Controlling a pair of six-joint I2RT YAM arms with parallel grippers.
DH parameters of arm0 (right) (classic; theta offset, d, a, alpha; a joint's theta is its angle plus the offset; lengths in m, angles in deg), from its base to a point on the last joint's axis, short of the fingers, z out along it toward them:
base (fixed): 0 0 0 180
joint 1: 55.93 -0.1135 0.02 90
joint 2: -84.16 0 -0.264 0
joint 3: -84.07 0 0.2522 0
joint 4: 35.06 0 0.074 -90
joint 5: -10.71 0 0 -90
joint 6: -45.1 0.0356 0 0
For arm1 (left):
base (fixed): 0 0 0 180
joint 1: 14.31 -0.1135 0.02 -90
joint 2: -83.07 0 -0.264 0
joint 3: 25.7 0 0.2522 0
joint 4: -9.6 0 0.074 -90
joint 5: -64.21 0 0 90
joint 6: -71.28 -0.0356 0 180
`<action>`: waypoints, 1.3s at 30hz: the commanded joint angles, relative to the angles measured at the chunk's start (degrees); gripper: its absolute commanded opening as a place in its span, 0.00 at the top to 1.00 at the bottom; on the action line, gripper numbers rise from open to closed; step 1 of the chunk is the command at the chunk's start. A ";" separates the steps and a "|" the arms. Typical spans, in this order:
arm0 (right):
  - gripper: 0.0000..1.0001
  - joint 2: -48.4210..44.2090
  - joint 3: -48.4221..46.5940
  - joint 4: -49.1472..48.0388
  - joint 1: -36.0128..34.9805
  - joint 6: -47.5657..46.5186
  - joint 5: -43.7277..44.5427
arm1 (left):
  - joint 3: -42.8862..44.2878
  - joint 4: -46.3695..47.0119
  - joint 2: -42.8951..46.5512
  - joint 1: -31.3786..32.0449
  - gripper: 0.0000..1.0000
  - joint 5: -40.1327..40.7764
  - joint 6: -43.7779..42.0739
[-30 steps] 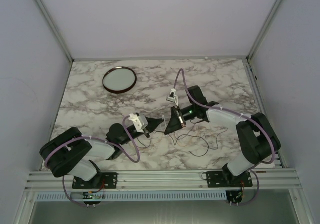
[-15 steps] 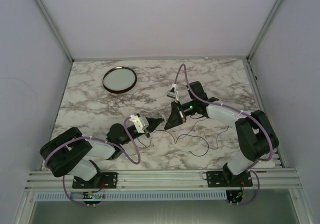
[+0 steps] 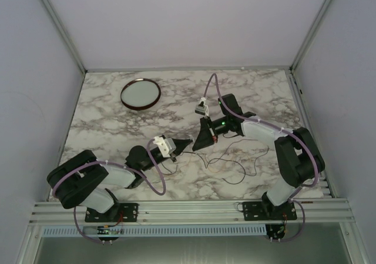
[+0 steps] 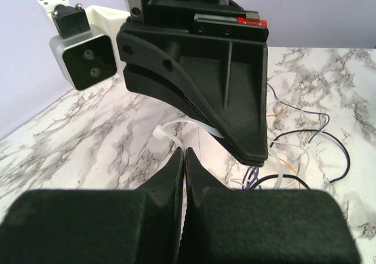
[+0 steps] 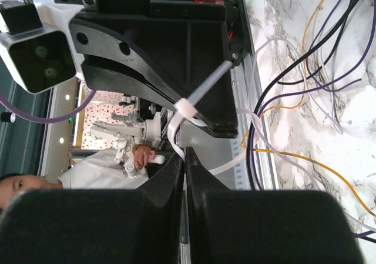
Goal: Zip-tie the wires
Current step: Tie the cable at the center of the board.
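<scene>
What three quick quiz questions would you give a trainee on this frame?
1. True or false: the left fingers and right fingers are both shut.
2. The round dark-rimmed dish sits: A) far left on the marble table; B) between the fingers; C) at the near edge.
3. Fill in: right at the right fingers' tips is a thin white plastic ____.
Key: 1 true; 2 A; 3 zip tie.

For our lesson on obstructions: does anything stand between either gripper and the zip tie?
Nothing visible does. The zip tie sits right at the tips of the shut left gripper and right gripper, its strap running into the right gripper's tips. The wires lie beside, not between.
</scene>
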 commanded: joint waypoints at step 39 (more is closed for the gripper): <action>0.91 -0.67 -3.73 3.63 1.05 -1.04 3.90 | -0.01 1.39 -0.21 0.97 1.00 -0.24 -0.32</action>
